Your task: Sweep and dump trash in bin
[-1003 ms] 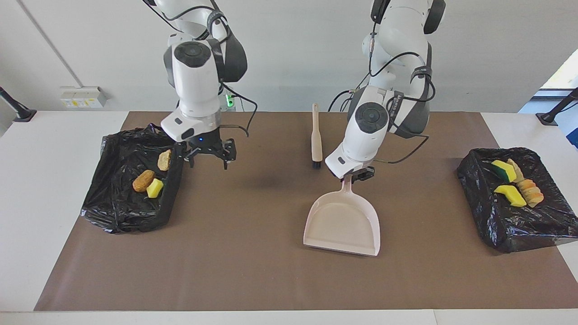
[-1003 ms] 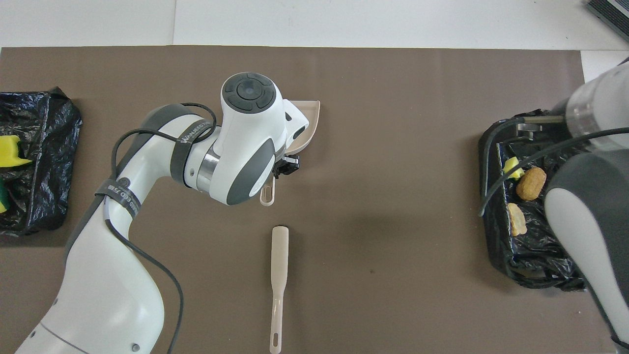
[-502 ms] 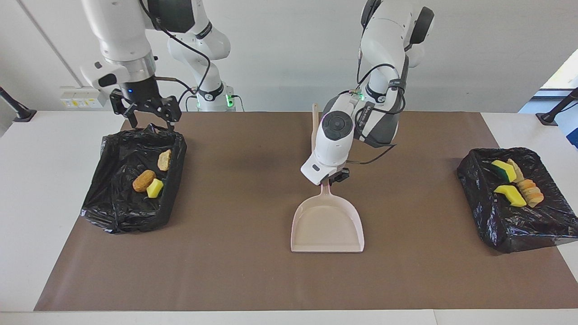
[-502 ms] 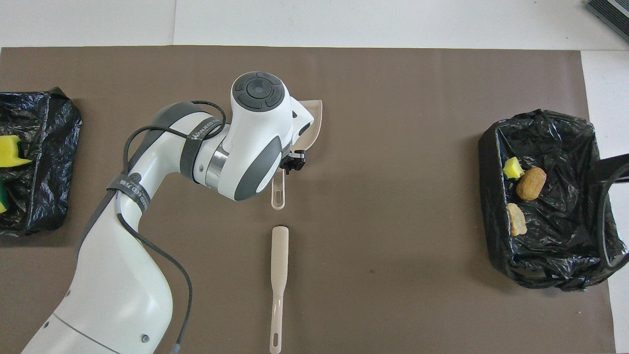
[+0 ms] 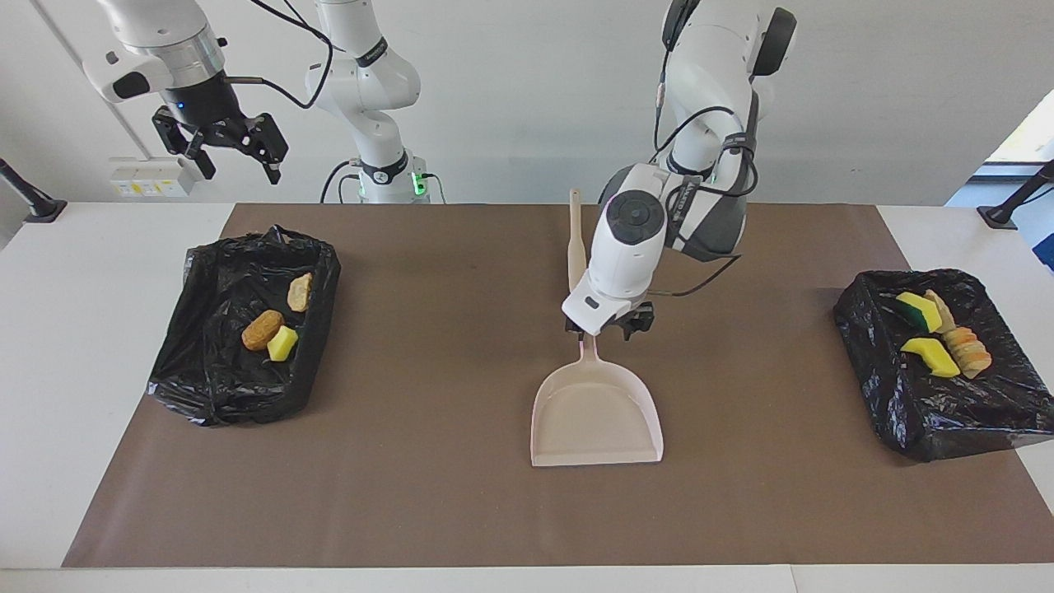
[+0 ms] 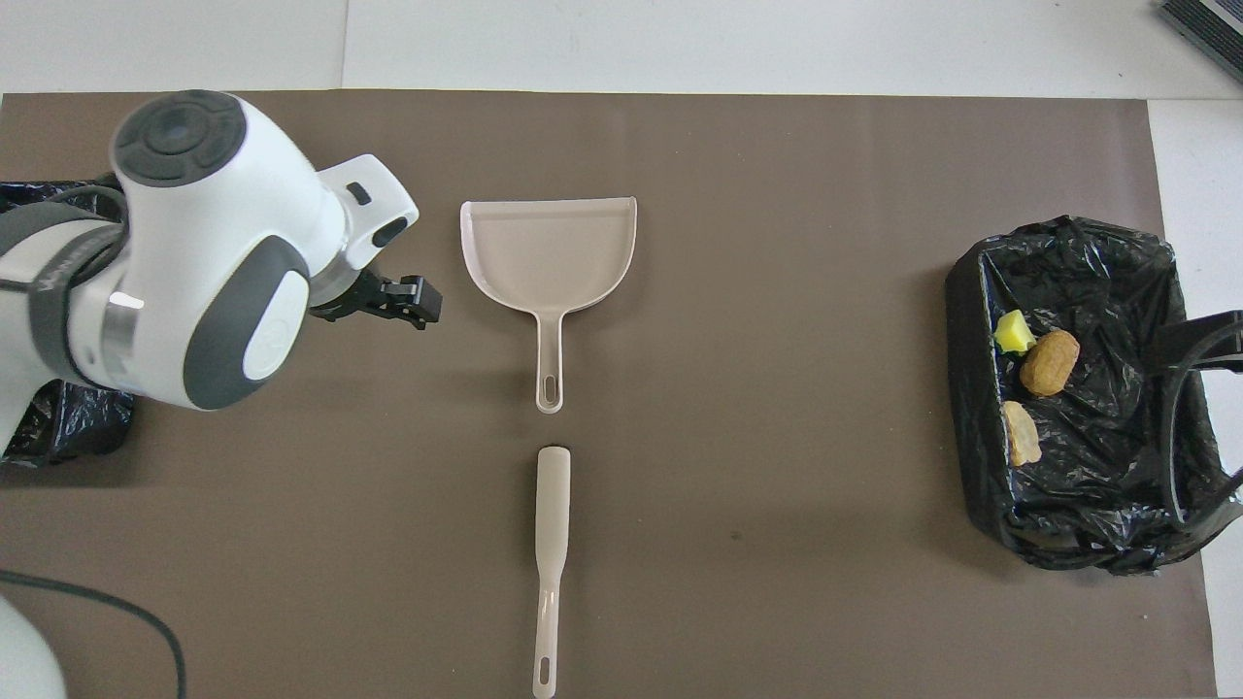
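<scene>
The trash lies in two black-lined bins. A brown piece (image 5: 262, 329), a yellow sponge chunk (image 5: 282, 343) and a tan piece (image 5: 300, 291) sit in the bin (image 5: 210, 395) at the right arm's end. Green-backed yellow sponges (image 5: 918, 310) and orange pieces (image 5: 968, 349) sit in the bin (image 5: 947, 428) at the left arm's end. The beige dustpan (image 5: 597, 412) lies flat mid-table with nothing in it. My left gripper (image 5: 609, 325) hangs open well above the table, off to the side of its handle, holding nothing. My right gripper (image 5: 221, 144) is open and raised high over the table's edge by its bin.
A beige brush (image 5: 578, 247) lies on the brown mat (image 5: 428, 494), nearer to the robots than the dustpan and in line with its handle (image 6: 550, 374). From overhead the left arm covers part of its own end's bin (image 6: 58, 437).
My left gripper opened, let go of the dustpan handle and lifted off it. The dustpan now rests straight on the mat. My right gripper rose from beside its bin and pulled back.
</scene>
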`<state>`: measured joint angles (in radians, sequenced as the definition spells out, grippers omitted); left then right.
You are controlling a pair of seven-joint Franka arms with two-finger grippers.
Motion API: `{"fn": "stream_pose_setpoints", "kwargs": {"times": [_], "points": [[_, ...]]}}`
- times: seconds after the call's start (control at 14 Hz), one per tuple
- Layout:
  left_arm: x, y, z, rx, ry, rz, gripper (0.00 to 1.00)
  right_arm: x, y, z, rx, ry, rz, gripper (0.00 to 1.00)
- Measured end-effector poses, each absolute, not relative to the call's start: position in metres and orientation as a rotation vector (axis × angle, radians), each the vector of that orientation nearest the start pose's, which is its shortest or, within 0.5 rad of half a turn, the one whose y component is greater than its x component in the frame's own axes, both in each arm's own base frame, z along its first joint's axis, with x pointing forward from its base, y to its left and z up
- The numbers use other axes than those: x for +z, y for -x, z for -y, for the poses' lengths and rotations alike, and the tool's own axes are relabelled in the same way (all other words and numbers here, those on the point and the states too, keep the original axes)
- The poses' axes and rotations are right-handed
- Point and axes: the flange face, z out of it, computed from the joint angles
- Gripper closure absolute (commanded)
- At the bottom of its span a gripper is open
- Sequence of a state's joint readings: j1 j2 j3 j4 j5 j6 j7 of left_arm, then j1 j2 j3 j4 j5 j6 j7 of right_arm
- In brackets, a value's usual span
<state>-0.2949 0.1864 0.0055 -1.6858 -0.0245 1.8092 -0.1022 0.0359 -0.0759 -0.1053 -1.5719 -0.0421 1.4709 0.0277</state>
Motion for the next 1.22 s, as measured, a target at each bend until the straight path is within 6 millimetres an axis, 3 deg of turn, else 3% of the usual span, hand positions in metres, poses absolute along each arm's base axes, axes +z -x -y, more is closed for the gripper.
{"fn": "stream_pose_setpoints", "kwargs": {"times": [0.29,0.43,0.86,1.07,1.22], "points": [[0.541,-0.555,0.095,0.044,3.138,-0.412,0.00,0.656,-0.519,0.045,0.041,3.168,-0.165,0.00],[0.574,-0.542,0.071,-0.018,3.138,-0.421,0.00,0.657,-0.519,0.043,0.039,3.166,-0.160,0.00],[0.670,-0.516,0.065,-0.067,3.133,-0.434,0.00,0.657,-0.519,0.039,0.039,3.166,-0.148,0.00],[0.688,-0.521,0.065,0.002,3.134,-0.432,0.00,0.657,-0.519,0.039,0.039,3.165,-0.147,0.00],[0.684,-0.532,0.064,0.025,3.135,-0.427,0.00,0.657,-0.519,0.039,0.039,3.165,-0.147,0.00]]}}
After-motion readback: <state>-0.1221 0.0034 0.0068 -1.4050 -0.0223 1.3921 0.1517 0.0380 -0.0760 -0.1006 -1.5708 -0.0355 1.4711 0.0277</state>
